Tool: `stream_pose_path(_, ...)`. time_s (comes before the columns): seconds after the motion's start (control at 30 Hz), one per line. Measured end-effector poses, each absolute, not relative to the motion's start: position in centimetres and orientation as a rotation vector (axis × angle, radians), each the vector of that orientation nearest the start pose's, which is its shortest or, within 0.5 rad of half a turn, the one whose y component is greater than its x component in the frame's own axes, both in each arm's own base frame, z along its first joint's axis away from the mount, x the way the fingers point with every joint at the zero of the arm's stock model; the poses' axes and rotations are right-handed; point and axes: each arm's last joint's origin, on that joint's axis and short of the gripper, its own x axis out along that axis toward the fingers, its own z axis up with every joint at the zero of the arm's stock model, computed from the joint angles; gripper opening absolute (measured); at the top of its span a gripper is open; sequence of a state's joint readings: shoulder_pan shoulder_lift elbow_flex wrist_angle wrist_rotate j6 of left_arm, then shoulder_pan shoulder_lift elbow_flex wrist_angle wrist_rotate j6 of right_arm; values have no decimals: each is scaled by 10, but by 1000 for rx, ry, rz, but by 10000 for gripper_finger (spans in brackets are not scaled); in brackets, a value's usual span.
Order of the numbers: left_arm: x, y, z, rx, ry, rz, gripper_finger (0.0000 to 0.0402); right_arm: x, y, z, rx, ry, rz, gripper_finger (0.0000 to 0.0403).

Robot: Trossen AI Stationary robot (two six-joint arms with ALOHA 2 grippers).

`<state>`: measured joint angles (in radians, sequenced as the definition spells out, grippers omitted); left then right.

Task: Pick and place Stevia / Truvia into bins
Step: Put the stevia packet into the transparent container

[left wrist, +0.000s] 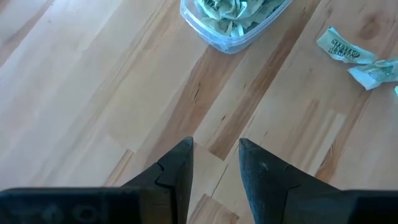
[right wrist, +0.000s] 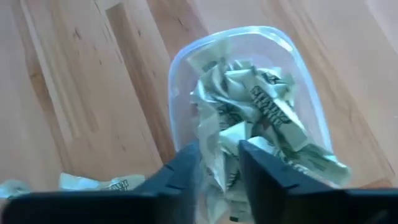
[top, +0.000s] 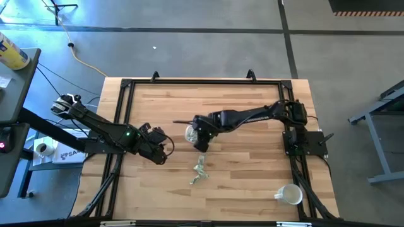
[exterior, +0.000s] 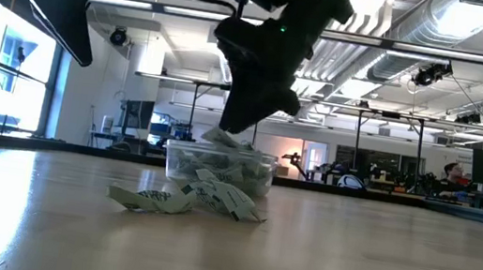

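Packets (right wrist: pixel 249 118) heaped in clear container (right wrist: pixel 180 81) mid-bench, piled above rim. More packets loose on bench (top: pixel 252 189) just beside container, toward front edge (top: pixel 200 171); same stragglers visible in low view (exterior: pixel 185 201).

Right tool (right wrist: pixel 219 168) directly over container, fingertips just above the heap, one packet sitting in the narrow gap between them. Jaws part-open; cannot tell whether pinching that packet or letting it go. Same tool in high view (top: pixel 202 142) at container's edge.

Left tool (left wrist: pixel 214 152) moving, off to the side, well apart from container, well above bare bench, jaws slightly apart, nothing between them.

Risks, judged from this:
- Heap overfull: further drops likely to slide off top onto bench, since pile stands above rim.
- Fingertips just above pile: lifting away could carry the packet between them back out if it is pinched.
- Container light and unrestrained: side contact from fingers could shove or tip it.
- Loose packets lie flat and crumpled close to container wall: approach could nudge container or catch two at once.
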<state>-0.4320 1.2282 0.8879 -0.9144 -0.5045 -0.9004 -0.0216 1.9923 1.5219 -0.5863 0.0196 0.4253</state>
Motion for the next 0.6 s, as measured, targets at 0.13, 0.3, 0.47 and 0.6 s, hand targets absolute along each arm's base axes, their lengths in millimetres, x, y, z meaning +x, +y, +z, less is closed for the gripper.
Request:
stream_pose_path(0.13,200,-78,239,-263,976,493,163,417,-15,208,377,1048,-243,176)
stream_pose_path(0.3,212,-83,219,-296,945,227,163,396,14,233,187,1098,-246,230)
stream_pose_path(0.47,227,-68,194,-458,809,232,163,361,57,239,38,1267,-373,241)
stream_pose_path(0.6,251,-58,196,-620,695,299,163,339,91,239,13,1329,-484,239)
